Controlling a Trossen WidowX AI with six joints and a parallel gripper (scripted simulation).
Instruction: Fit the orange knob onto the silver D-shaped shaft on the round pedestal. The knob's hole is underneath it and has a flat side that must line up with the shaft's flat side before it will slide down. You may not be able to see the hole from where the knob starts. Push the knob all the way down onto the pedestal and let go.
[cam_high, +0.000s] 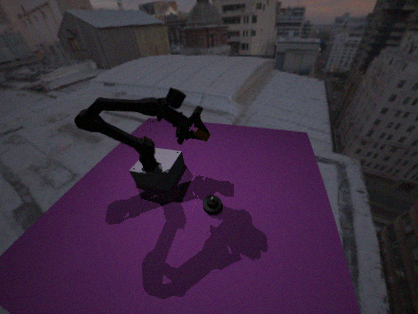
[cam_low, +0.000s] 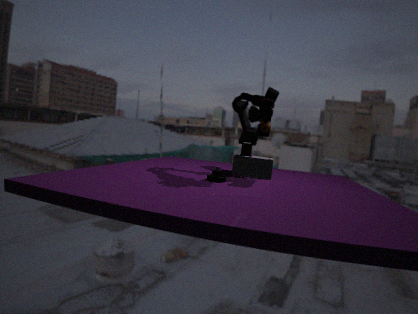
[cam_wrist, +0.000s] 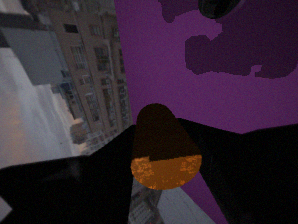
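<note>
– What's the arm (cam_high: 117, 107) built like?
– Matte black all over, slim rounded links, chunky joints, mounted on a pale grey boxy base (cam_high: 167, 161)
– And behind the fingers?
– Black fingers; a blocky black housing (cam_high: 176, 96) just behind them

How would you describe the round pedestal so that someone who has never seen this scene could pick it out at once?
Start at the purple board, then find the grey box that the arm stands on. Just beside that box, on the board, sits the round pedestal. It is the only small dark disc there, with a short shaft rising from its middle.
</note>
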